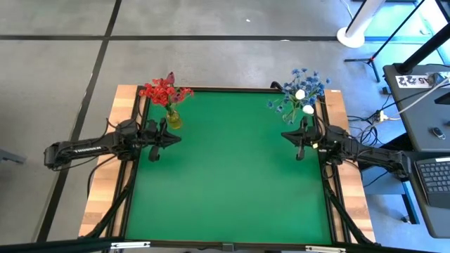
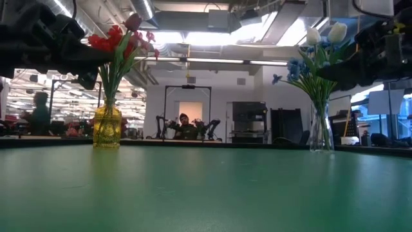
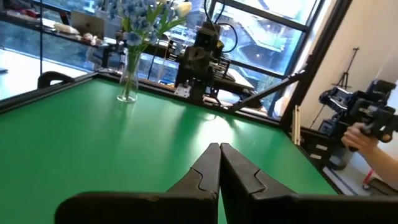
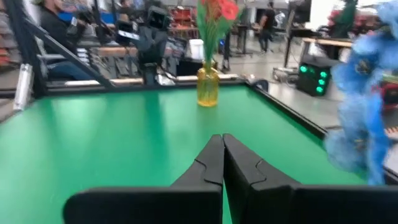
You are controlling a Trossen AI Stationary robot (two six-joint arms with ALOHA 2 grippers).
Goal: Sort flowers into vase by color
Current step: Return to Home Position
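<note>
The left end effector (image 3: 219, 148) has its two fingers pressed together and holds nothing. The right end effector (image 4: 222, 138) is pinched shut and empty in the same way. They face each other across the green worktop (image 1: 232, 176), well apart.

Just beside the left end effector, toward the far edge, stands the yellow vase (image 1: 173, 119). It holds the red flowers (image 1: 163, 91), stems upright, heads up and fanned out. Close to the right end effector, also on the far side, the clear vase (image 2: 320, 132) holds the blue flowers (image 1: 302, 84) and white buds (image 2: 328, 32), also upright.

From above, the yellow vase shows plainly beside its blooms, and the clear vase is partly hidden under its own. The low view shows the full stems and a dark red bud (image 2: 133, 21) topping the red bunch. Each wrist view looks across the worktop to the opposite vase.
</note>
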